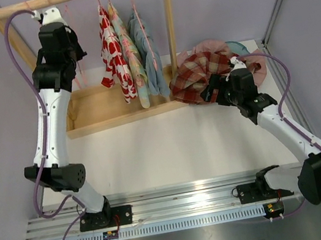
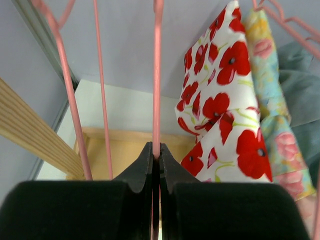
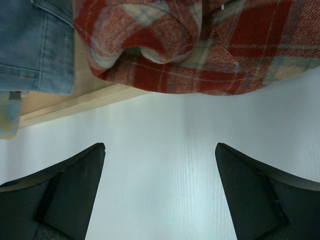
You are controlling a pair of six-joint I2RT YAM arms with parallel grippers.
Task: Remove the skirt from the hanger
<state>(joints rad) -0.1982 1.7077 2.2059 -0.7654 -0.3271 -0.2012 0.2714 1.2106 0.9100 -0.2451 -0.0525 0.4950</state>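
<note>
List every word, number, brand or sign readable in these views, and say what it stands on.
None can be read.
The poppy-print garment, plaid skirt, denim garment and pink hanger show patterns or plain surfaces, no lettering.
A small circuit board on the rail is too small to read.

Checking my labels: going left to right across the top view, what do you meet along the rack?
Left gripper on a pink hanger → poppy-print garment → floral garment → blue denim garment → wooden post → plaid garment.
</note>
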